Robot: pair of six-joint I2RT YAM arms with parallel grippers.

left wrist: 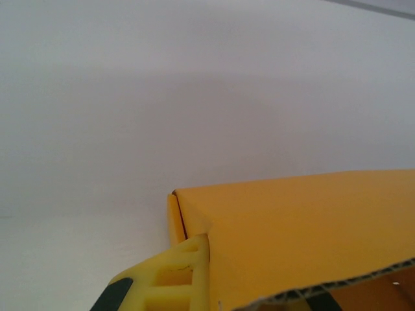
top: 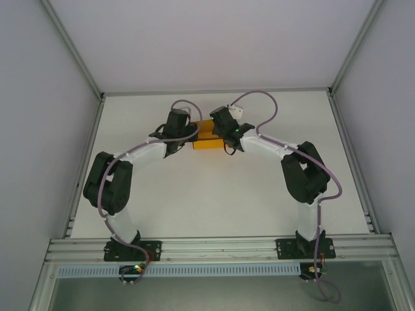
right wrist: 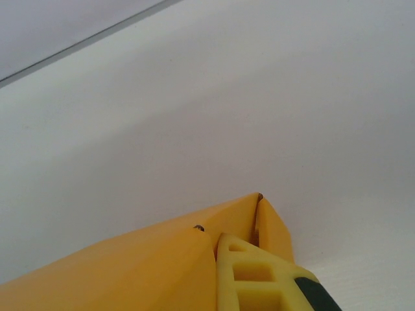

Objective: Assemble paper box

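Setting: robotics lab, enclosed test cell. Evidence: white counter (top: 214,201); blank white walls (top: 39,97) on three sides; aluminium rail (top: 220,247) along near edge; left arm (top: 109,184) and right arm (top: 303,173) bolted to rail; lilac cables (top: 274,105) looped along both arms.

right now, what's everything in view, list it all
orange-yellow corrugated card box: one, orange-yellow, far middle of table, between both wrists
flat white table: one, white, beneath everything
silver metal rail frame: one, silver, near edge
pale enclosure walls: three, light grey, left, right, back
lilac cables: two, lilac, one along each arm
left arm: one, black and white, left side
right arm: one, black and white, right side
left fingers: pair, yellow, shut on box card
right fingers: pair, yellow, shut on box card
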